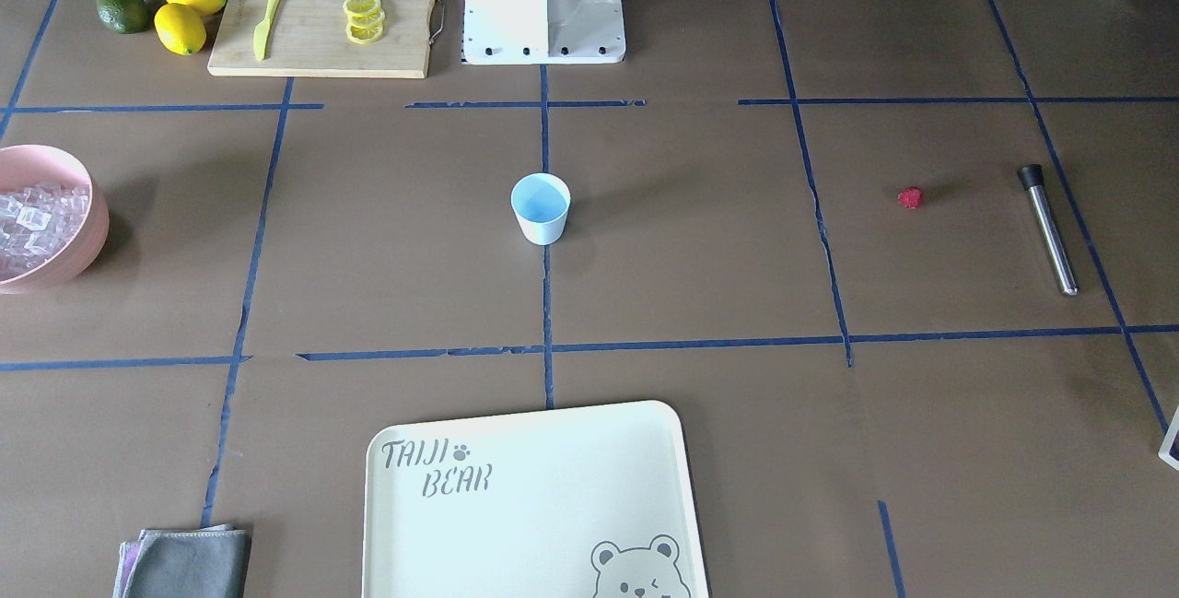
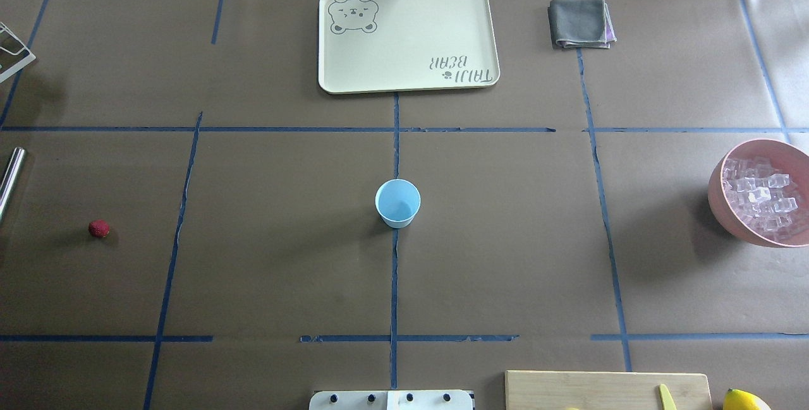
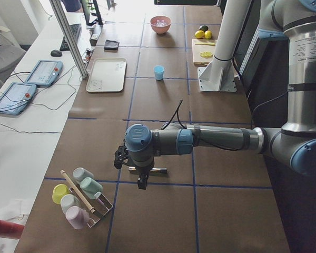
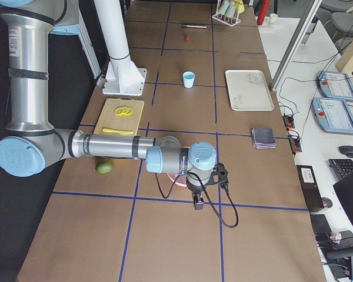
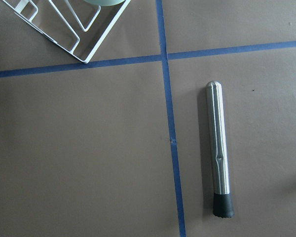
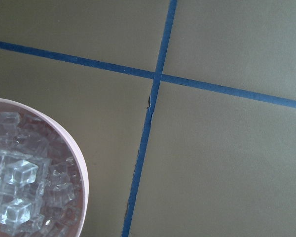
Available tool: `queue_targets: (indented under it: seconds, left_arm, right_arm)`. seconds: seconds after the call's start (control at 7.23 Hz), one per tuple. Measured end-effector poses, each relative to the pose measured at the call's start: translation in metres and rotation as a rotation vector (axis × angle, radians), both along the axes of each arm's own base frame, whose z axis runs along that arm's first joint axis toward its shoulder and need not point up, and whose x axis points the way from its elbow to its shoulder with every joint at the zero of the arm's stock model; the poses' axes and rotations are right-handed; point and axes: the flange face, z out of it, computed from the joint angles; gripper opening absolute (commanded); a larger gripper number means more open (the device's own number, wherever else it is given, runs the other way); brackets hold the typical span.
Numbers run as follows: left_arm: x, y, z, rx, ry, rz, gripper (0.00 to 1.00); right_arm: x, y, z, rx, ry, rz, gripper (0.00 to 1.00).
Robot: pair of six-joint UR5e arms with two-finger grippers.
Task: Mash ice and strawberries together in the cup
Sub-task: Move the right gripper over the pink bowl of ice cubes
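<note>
The light blue cup (image 1: pixel 541 208) stands upright and looks empty at the table's middle; it also shows in the overhead view (image 2: pixel 397 203). The red strawberry (image 1: pixel 910 198) lies alone on the table on the robot's left side (image 2: pixel 98 228). The ice (image 2: pixel 761 198) fills a pink bowl (image 2: pixel 717 198) on the right side and shows close in the right wrist view (image 6: pixel 24 182). My left gripper (image 3: pixel 142 182) hangs above a steel muddler (image 5: pixel 218 155). My right gripper (image 4: pixel 198 204) hangs beside the pink bowl. I cannot tell whether either gripper is open or shut.
A cream tray (image 2: pixel 407 75) and a folded grey cloth (image 2: pixel 580 23) lie at the far side. A cutting board (image 1: pixel 322 59) with lemon slices and a yellow knife, two lemons (image 1: pixel 189 10) and a lime (image 1: pixel 122 8) lie near the base. A wire cup rack (image 3: pixel 81 197) stands by the left gripper.
</note>
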Motion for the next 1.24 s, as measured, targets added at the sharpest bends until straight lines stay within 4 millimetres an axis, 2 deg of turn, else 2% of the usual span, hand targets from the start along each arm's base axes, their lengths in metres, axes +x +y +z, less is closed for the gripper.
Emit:
queue_targets:
  seconds: [0.41,0.69,0.83,1.11,1.24]
  left_arm:
    - [0.006,-0.002,-0.004,0.006,-0.001,0.011,1.00]
    - [0.007,-0.003,-0.005,0.004,0.000,0.012,1.00]
    - [0.007,-0.003,-0.005,0.005,0.000,0.012,1.00]
    - [0.007,-0.002,-0.006,0.007,0.000,0.012,1.00]
    - [0.007,-0.002,-0.006,0.008,0.000,0.013,1.00]
  right_arm:
    - [-0.002,-0.005,-0.019,0.036,-0.007,0.005,1.00]
    - [-0.014,-0.010,-0.041,0.096,-0.012,-0.010,1.00]
    - [-0.030,-0.013,-0.062,0.102,-0.017,0.002,1.00]
    - [-0.075,-0.013,-0.105,0.078,-0.036,0.047,0.98]
    - [-0.098,-0.009,-0.113,0.079,-0.043,0.064,0.93]
